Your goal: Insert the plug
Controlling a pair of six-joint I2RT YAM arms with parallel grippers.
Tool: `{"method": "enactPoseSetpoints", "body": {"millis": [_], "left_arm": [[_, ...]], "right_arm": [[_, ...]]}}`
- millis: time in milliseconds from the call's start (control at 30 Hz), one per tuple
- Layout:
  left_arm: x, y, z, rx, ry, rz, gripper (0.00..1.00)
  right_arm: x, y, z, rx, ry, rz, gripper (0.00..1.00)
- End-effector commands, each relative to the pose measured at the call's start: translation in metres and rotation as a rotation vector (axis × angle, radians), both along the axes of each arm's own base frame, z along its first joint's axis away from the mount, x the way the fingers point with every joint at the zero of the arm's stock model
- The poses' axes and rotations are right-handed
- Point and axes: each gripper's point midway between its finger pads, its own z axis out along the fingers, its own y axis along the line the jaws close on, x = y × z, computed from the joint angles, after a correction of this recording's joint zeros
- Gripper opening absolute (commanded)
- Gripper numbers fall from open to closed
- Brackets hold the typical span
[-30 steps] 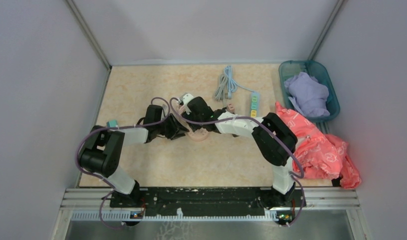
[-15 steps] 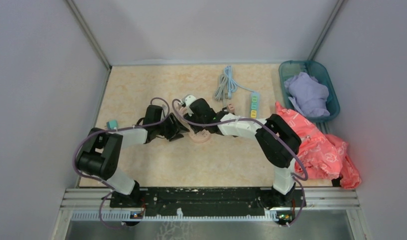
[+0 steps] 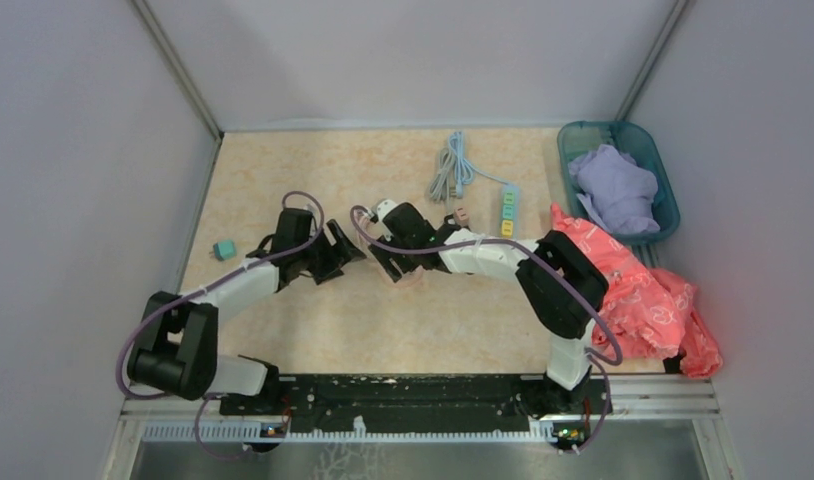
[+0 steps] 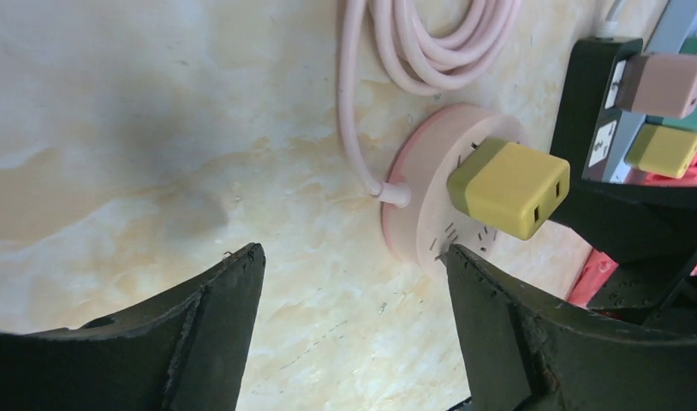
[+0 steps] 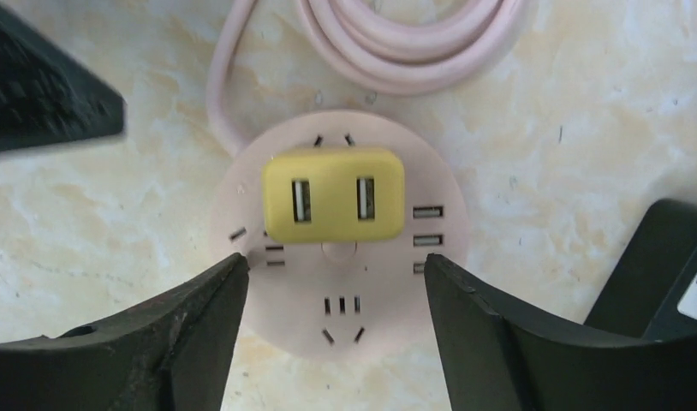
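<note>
Now yellow plug [image 5: 333,195] sits in round pink socket [image 5: 384,300]; left fingers [image 4: 217,300] have retreated leftward, right fingers [image 5: 191,317] straddle it (both pairs apart).

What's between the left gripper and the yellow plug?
Between left gripper and yellow plug: only bare table and the pink socket face, per left wrist view.

Two black-and-white arms on a dark base plate.
The left arm [image 3: 238,285] and right arm [image 3: 483,255] each had smooth white link shells set between bulky black joint housings. A purple cable [image 3: 143,330] looped loosely along each one from base to wrist. Both stood on a black base plate [image 3: 403,395] fixed over a ribbed silver rail [image 3: 433,430]. The left end effector [image 4: 349,257] and right end effector [image 5: 335,265] carried matte black, wedge-shaped fingers [image 5: 157,342] with a faintly grainy surface and rough, nicked edges.
</note>
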Motion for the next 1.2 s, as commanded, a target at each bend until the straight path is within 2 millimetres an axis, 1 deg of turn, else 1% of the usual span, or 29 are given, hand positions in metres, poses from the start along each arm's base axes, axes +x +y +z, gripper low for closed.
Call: {"method": "enactPoseSetpoints", "body": {"millis": [0,67,100,133,267,333,467,500,533,667,733,867,933,1033,1167], "left_arm": [[0.006,0.028,0.012,0.097,-0.023,0.054,0.84],[0.009,0.039,0.019,0.121,-0.032,0.079,0.86],[0.011,0.044,0.023,0.132,-0.040,0.093,0.88],[0.012,0.049,0.026,0.145,-0.042,0.107,0.89],[0.018,0.075,0.044,0.204,-0.061,0.178,0.94],[0.021,0.092,0.052,0.255,-0.069,0.221,0.99],[0.024,0.134,0.067,0.369,-0.060,0.325,1.00],[0.025,0.145,0.069,0.393,-0.059,0.348,1.00],[0.027,0.155,0.072,0.413,-0.059,0.366,1.00],[0.032,0.193,0.077,0.480,-0.039,0.420,1.00],[0.035,0.211,0.074,0.498,-0.019,0.455,1.00],[0.037,0.247,0.061,0.505,0.052,0.533,1.00],[0.038,0.260,0.055,0.494,0.076,0.564,1.00],[0.040,0.282,0.047,0.488,0.120,0.624,1.00],[0.046,0.303,0.037,0.453,0.182,0.695,1.00]], "right_arm": [[-0.011,-0.003,0.034,0.050,-0.037,0.011,0.78],[-0.012,-0.004,0.048,0.086,-0.066,0.011,0.81],[-0.013,-0.006,0.051,0.098,-0.076,0.012,0.82],[-0.014,-0.007,0.068,0.136,-0.108,0.012,0.83],[-0.020,-0.016,0.082,0.181,-0.159,0.015,0.85],[-0.022,-0.021,0.089,0.207,-0.193,0.013,0.87],[-0.023,-0.034,0.102,0.276,-0.283,-0.016,0.93],[-0.024,-0.037,0.104,0.293,-0.305,-0.028,0.94],[-0.025,-0.043,0.101,0.300,-0.321,-0.040,0.95],[-0.024,-0.052,0.111,0.364,-0.388,-0.083,0.98],[-0.025,-0.055,0.112,0.388,-0.401,-0.100,0.98],[-0.025,-0.062,0.118,0.470,-0.467,-0.134,0.98],[-0.022,-0.068,0.118,0.483,-0.495,-0.165,0.98],[-0.018,-0.075,0.111,0.465,-0.511,-0.206,0.98],[-0.015,-0.080,0.106,0.456,-0.529,-0.239,0.98]]}}
